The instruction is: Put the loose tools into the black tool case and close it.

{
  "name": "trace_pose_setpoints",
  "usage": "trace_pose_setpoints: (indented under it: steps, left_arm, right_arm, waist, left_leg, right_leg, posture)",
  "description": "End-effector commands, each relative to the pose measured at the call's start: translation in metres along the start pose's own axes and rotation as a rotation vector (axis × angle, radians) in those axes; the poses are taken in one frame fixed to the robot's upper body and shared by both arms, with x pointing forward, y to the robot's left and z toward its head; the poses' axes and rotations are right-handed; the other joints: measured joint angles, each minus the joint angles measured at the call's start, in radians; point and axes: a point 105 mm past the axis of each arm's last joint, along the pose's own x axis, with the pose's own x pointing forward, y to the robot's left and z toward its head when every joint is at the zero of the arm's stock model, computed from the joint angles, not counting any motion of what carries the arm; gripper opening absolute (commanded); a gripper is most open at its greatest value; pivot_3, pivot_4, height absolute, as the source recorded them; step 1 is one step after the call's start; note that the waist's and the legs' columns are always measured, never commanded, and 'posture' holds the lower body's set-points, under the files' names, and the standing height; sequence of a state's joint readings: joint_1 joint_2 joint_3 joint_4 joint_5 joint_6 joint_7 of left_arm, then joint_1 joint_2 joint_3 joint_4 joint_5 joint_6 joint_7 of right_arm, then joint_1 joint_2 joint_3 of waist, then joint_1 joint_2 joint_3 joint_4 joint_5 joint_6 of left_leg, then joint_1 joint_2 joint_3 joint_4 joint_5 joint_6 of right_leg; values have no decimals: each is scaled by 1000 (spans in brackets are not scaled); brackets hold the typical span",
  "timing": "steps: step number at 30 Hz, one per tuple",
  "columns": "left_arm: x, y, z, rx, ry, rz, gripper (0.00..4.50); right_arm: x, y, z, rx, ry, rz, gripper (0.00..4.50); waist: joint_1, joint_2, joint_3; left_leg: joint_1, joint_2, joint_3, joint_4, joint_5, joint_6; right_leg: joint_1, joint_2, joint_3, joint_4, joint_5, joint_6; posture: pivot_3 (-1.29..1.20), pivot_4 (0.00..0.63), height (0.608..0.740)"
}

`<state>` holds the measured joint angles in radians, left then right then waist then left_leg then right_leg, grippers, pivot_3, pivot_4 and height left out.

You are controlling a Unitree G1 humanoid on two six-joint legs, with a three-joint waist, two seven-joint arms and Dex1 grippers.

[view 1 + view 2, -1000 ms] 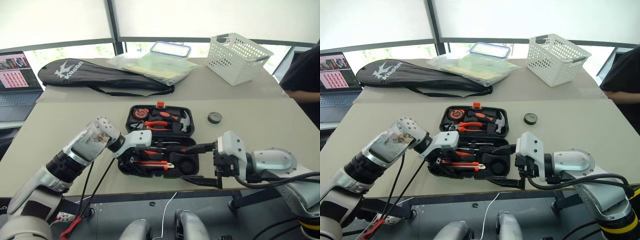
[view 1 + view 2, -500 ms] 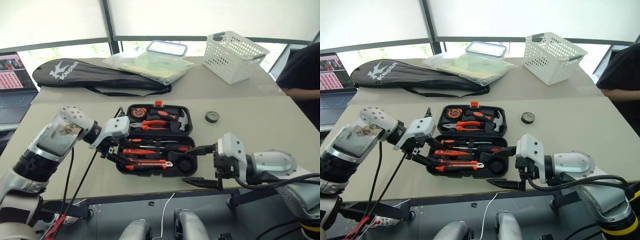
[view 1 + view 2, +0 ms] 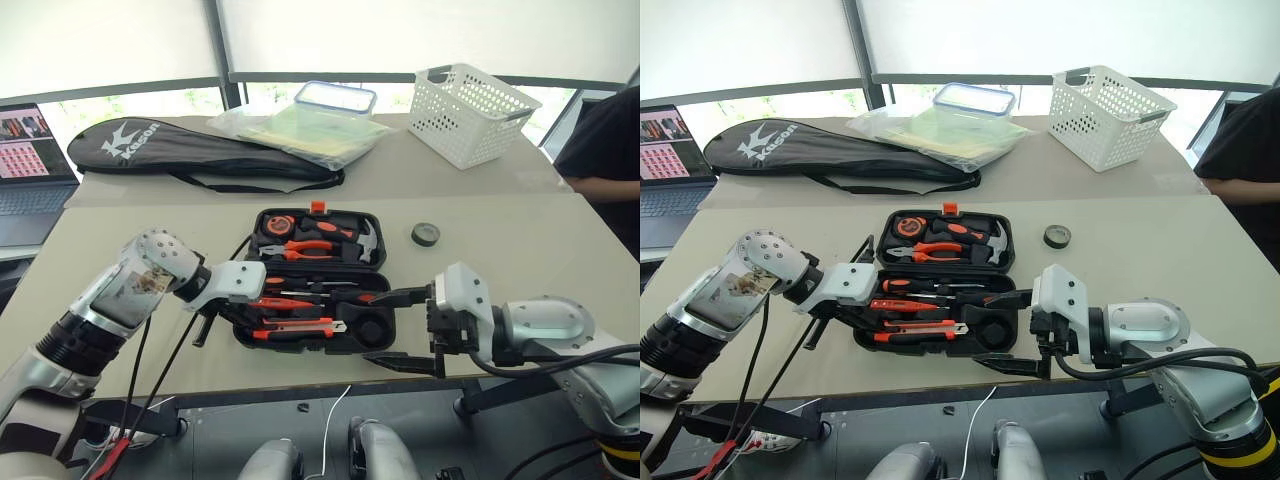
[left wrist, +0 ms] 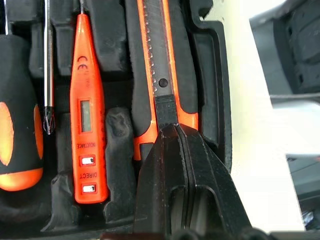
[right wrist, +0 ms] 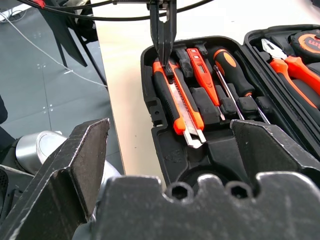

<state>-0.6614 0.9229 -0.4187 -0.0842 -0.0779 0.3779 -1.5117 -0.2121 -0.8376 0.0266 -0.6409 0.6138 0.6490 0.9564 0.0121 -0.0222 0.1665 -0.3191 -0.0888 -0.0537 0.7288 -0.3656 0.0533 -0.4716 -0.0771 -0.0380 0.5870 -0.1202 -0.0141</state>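
Resting place of the case: black tool case [image 3: 315, 275] lies open on the near table, lid half toward the window, tray half toward the robot.
Tools in tray: utility knife [image 4: 165, 80], tester pen [image 4: 86, 115] and a screwdriver [image 4: 20, 115] lie in their recesses.
Tape roll: small black tape roll [image 3: 426, 234] sits on the table, well apart from the case to its right, not yet packed.
Left gripper: left gripper [image 4: 176, 131] has its fingers pressed together, empty, tips at the knife's handle end.
Right gripper: right gripper [image 3: 395, 327] stands spread wide, empty, at the tray's right near corner.
Risk, knife: a push from the closed tips could tilt the knife out of its recess, so the lid would likely not shut.
Risk, lid: closing now would leave the tape roll out.
Risk, case: a sideways nudge could slide the whole case.
Writing: tester pen reads "DIRECT" and "INDUCTANCE" with a CE mark; racket bag [image 3: 200, 150] reads "Kason".
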Motion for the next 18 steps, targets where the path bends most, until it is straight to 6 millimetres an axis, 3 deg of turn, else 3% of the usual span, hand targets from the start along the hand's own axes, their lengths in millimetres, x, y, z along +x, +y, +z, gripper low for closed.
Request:
trace_pose_setpoints:
  steps: [1, 7, 11, 14, 18]
  left_arm:
    - [14, -2, -11, -6, 46, -6, 40]
    - [-10, 11, 10, -3, -43, 13, 40]
    - [-25, 18, 35, 9, -153, -11, 40]
    - [-17, 27, 39, 45, -141, 3, 40]
    - [10, 26, 41, 117, -104, -53, 40]
  right_arm:
    - [0, 4, 8, -27, -24, 9, 4500]
    - [-1, 5, 9, -21, -28, 7, 4500]
    - [-2, 4, 8, -19, -28, 5, 4500]
    - [-1, 5, 8, -17, -28, 6, 4500]
    - [-1, 5, 8, -17, -29, 6, 4500]
  waist:
    - [2, 0, 0]
    - [7, 0, 0]
    - [4, 0, 0]
    - [2, 0, 0]
    - [-1, 0, 0]
  left_leg:
    - [0, 0, 0, 0, 0, 0]
    - [0, -1, 0, 0, 0, 1]
    - [-1, 0, 0, 0, 0, 1]
    - [-2, -1, 0, 1, 0, 1]
    - [-1, -1, 1, 1, 0, 1]
  right_leg:
    - [0, 0, 0, 0, 0, 0]
    - [2, 1, -1, 0, 0, 1]
    - [0, 1, -1, 1, 0, 0]
    - [0, 1, -2, 0, 0, 0]
    - [0, 0, -1, -1, 0, 1]
  posture:
    - [0, 150, 740]
    - [0, 150, 740]
    - [0, 150, 740]
    - [0, 150, 740]
    - [0, 150, 740]
